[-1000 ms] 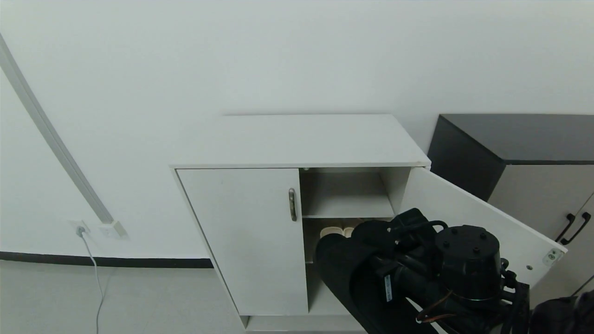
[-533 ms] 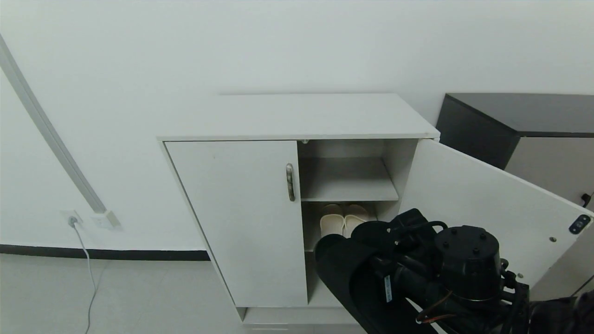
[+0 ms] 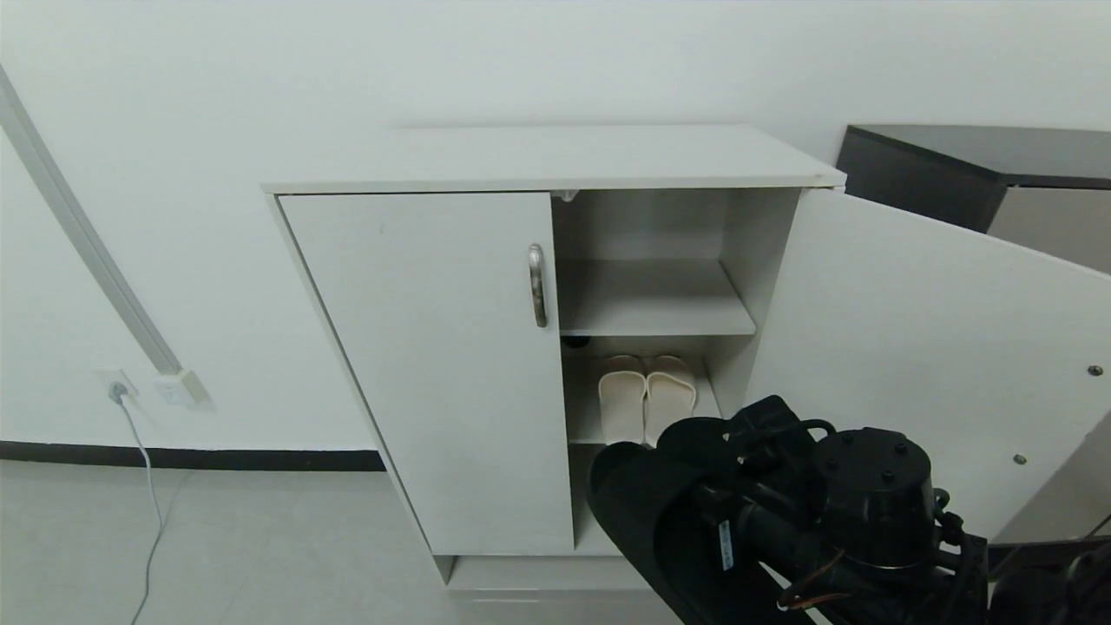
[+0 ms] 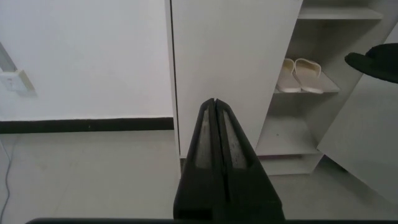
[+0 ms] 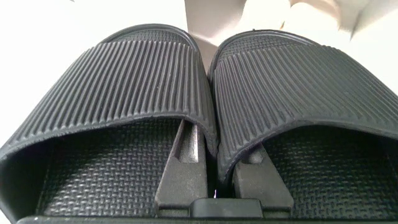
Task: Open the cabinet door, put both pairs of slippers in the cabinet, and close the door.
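Note:
The white cabinet has its left door closed and its right door swung wide open. A pair of white slippers lies on the middle shelf, also visible as the white slippers in the left wrist view. My right gripper is shut on a pair of black slippers, pinching their inner sides together. In the head view the black slippers hang in front of the cabinet's lowest compartment. My left gripper is shut and empty, low over the floor before the closed door.
A dark cabinet stands right of the open door. A wall socket with a cable and a slanted trunking strip are on the left wall. Grey floor lies open to the left.
The whole head picture has shifted: the cabinet now sits higher and larger, and the white slippers show fully. The right arm with the black slippers keeps its place in the picture.

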Controlling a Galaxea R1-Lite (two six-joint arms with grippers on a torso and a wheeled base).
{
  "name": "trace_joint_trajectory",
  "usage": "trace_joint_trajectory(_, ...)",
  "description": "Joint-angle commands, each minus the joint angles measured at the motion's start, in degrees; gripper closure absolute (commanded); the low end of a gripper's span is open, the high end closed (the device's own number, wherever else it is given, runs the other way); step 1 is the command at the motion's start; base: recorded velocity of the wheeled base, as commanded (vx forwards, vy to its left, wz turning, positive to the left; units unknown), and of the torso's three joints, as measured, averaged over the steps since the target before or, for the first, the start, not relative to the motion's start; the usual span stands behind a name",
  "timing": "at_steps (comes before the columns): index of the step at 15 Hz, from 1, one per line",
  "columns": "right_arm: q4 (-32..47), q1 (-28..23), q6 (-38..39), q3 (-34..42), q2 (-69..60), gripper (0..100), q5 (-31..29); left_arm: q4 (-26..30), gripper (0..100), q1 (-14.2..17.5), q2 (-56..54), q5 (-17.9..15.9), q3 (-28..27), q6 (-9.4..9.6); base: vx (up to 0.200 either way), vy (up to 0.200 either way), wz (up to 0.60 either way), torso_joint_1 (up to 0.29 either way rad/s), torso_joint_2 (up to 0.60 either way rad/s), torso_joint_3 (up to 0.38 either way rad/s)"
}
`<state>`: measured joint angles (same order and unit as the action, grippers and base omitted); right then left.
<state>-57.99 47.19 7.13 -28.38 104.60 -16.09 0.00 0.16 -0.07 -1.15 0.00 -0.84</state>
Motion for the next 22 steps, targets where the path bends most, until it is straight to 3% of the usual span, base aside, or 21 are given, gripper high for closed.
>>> trace_joint_trajectory(1, 0.0, 0.3, -0.1, 0.1, 0.2, 100, 0.0, 0.0, 100, 0.0, 0.1, 0.0, 0.0, 0.05, 0.000, 0.000, 0.00, -0.080, 0.44, 0.369)
trace_joint_trajectory(6, -2.4, 0.5, -1.9, 1.3, 0.3, 100, 0.2, 0.0, 100, 0.0, 0.1, -0.2, 0.0, 0.23, 0.000, 0.000, 0.00, -0.026, 0.40, 0.375)
trace_joint_trajectory(10, -2.8, 1.0, -2.7, 1.7, 0.7, 100, 0.0, 0.0, 100, 0.0, 0.1, -0.2, 0.0, 0.14, 0.000, 0.000, 0.00, 0.001, 0.08, 0.069)
trace_joint_trajectory(12, -7.0, 2.2, -3.5, 1.5, 2.4, 100, -0.6, 0.0, 100, 0.0, 0.1, -0.1, 0.0, 0.05, 0.000, 0.000, 0.00, 0.000, 0.00, 0.000)
trace_joint_trajectory(14, -7.5, 2.9, -2.6, -3.3, 5.3, 100, -3.8, 0.0, 100, 0.0, 0.1, 0.1, 0.0, -0.04, 0.000, 0.000, 0.00, 0.000, 0.00, 0.000)
trace_joint_trajectory(16, 0.4, 3.0, 0.3, -11.3, 7.3, 100, -13.5, 0.0, 100, 0.0, 0.1, 0.3, 0.0, -0.04, 0.000, 0.000, 0.00, 0.000, 0.00, 0.000)
trace_joint_trajectory(17, 5.7, 3.1, 2.1, -14.8, 6.7, 100, -16.1, 0.0, 100, 0.0, 0.1, 0.3, 0.0, -0.04, 0.000, 0.000, 0.00, 0.000, 0.00, 0.000)
trace_joint_trajectory(18, 5.7, 3.1, 2.1, -14.8, 6.7, 100, -16.1, 0.0, 100, 0.0, 0.1, 0.3, 0.0, -0.04, 0.000, 0.000, 0.00, 0.000, 0.00, 0.000)
trace_joint_trajectory(19, 18.3, 3.0, 5.9, -24.2, 6.2, 100, -22.9, 0.0, 100, 0.0, 0.1, 0.1, 0.0, 0.23, 0.000, 0.000, 0.00, 0.000, 0.00, 0.000)
trace_joint_trajectory(22, 32.9, 2.9, 10.6, -36.4, 5.6, 100, -25.9, 0.0, 100, 0.0, 0.1, 0.1, 0.0, 0.05, 0.000, 0.000, 0.00, 0.000, 0.00, 0.000)
